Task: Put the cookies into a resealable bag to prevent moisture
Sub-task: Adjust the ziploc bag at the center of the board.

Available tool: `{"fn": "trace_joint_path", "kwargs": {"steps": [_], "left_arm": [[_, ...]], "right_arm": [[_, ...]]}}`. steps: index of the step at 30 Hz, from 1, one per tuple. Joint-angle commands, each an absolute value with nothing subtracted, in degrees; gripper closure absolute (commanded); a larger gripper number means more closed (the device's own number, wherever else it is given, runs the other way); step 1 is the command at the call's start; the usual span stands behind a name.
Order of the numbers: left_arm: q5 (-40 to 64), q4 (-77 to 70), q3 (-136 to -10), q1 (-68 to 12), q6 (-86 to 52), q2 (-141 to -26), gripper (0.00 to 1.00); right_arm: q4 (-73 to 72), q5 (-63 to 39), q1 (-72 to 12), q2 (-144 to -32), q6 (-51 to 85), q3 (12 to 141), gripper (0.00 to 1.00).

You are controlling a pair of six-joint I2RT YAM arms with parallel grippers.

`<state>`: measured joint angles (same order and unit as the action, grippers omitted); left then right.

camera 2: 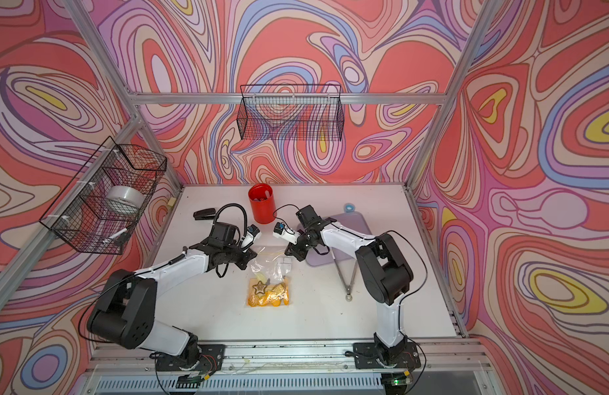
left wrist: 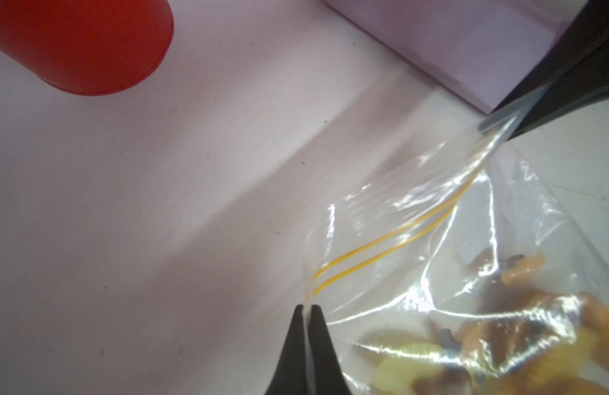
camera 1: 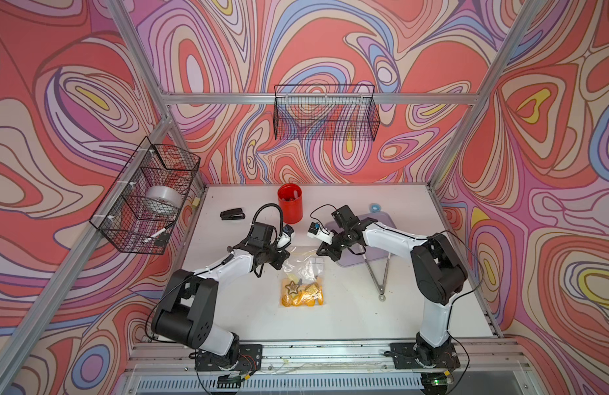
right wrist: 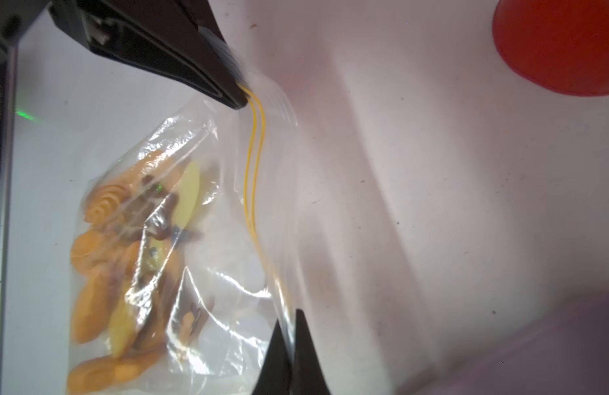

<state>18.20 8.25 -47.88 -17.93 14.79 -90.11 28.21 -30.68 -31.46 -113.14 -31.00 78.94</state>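
- The flat white table (camera 1: 330,325) carries everything, and both arms reach toward its middle.
- A black wire basket (camera 1: 325,113) hangs on the far wall. A second black wire basket (camera 1: 145,198) on the left wall holds a grey roll of tape (camera 1: 162,200).
- The flat lilac plastic tray (camera 1: 378,254) lies on the right side, partly under the right arm.
- The red round plastic cup (camera 1: 290,205) stands upright at the far side, well apart from the bag.
- The small transparent resealable bag (camera 1: 304,270) lies in the middle of the table, between the two arms, with its mouth toward the far side. In both top views its near end rests on the table (camera 2: 270,273).
- The metal tongs (camera 1: 378,273) lie to the right of the bag, with the tips touching the tray.
- The black stapler (camera 1: 232,214) lies on the far left, to the left of the cup.
- The left gripper (left wrist: 308,307) has its jaws pressed together on the left end of the bag's mouth, just beside the two yellow zip lines (left wrist: 381,246).
- The right gripper (right wrist: 289,318) is also clamped on the plastic, at the right end of the mouth.
- The small orange, yellow and brown cookies (camera 1: 301,292) are all inside the bag, gathered at its near end; a brown star (camera 1: 292,287) lies on top.
- A small blue ring (camera 1: 375,207) lies at the tray's far edge.
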Motion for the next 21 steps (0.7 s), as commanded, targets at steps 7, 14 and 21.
{"fn": "trace_joint_path", "kwargs": {"steps": [7,14,21], "left_arm": [[4.59,12.56,-61.42,-17.15,9.27,-96.17,0.02],[-5.59,10.51,-61.13,-17.48,1.9,-81.15,0.0],[-23.77,-21.51,-30.55,-17.25,1.8,-65.5,0.0]], "right_arm": [[21.27,-21.07,-29.54,-113.39,-25.74,83.3,0.56],[7.18,-4.29,-28.32,-90.93,-15.42,68.67,0.02],[-9.24,22.65,-19.15,-74.51,-6.43,45.69,0.02]]}}
